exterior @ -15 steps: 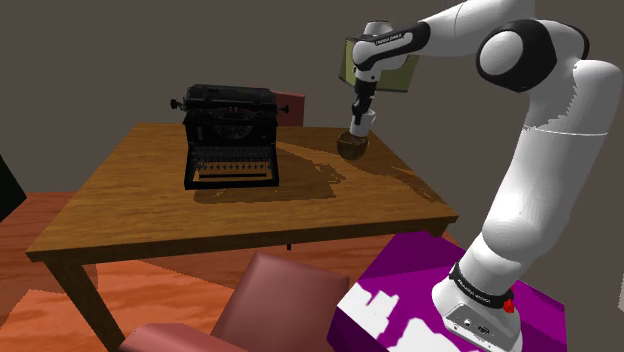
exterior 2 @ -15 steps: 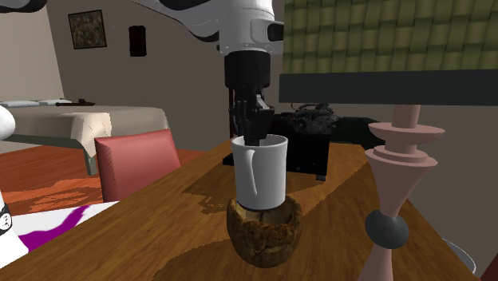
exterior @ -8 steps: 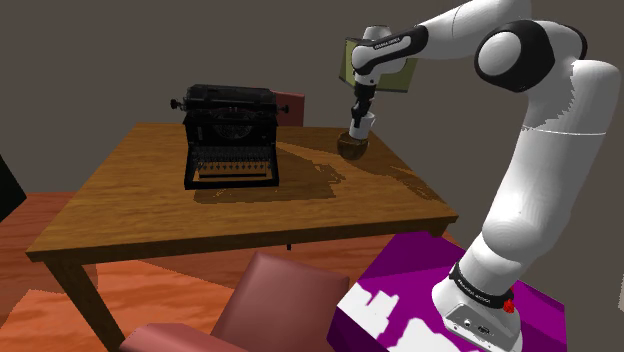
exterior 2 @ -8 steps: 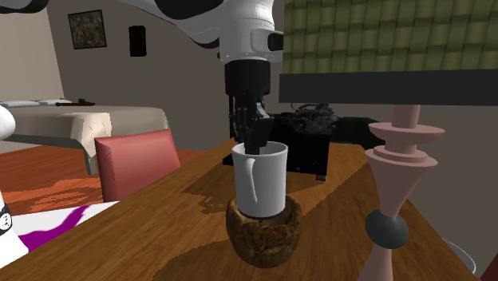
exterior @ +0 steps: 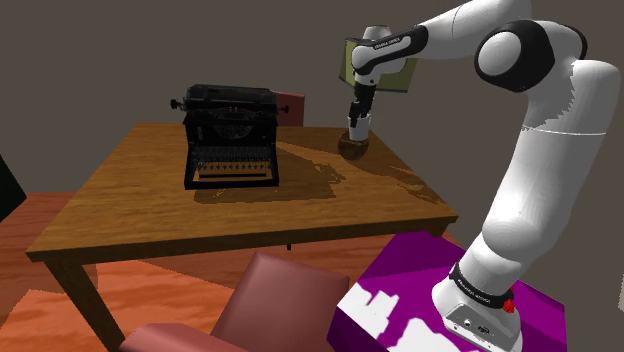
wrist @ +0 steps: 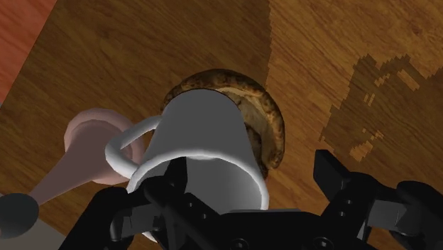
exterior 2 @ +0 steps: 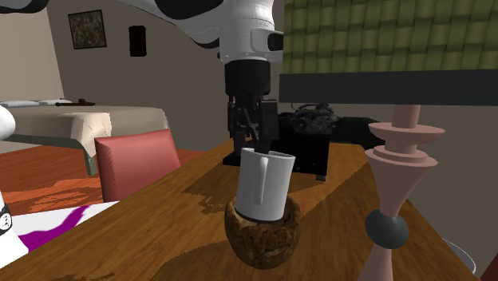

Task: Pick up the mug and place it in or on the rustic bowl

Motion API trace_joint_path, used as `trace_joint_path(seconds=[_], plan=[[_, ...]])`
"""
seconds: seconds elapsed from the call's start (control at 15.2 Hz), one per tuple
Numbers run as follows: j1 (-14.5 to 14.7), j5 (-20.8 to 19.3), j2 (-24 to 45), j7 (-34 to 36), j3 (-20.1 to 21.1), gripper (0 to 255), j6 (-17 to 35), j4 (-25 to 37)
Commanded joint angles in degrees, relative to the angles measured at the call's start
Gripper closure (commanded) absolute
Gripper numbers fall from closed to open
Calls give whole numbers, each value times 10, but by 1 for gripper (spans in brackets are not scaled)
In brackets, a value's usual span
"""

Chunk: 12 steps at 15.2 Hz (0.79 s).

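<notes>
Now that the gripper's (exterior 2: 254, 142) jaws stand spread, no longer pinching the rim, the white mug (exterior 2: 267, 187) has tipped from upright and leans inside the brown rustic bowl (exterior 2: 263, 237). Placement looks done; only retreat remains.

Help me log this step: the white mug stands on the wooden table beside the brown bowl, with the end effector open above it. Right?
Not quite. The white mug is not on the wooden table beside the brown bowl; it rests tilted inside the bowl, as the second exterior view shows. The end effector is indeed open above it.
</notes>
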Motion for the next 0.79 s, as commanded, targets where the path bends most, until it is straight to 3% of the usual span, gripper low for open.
trace_joint_path(seconds=[0.0, 0.2, 0.73], plan=[[1, -1, -5, 1, 0, 0, -18, 13], [2, -3, -14, 2, 0, 0, -68, 55], [2, -3, -14, 2, 0, 0, -68, 55]])
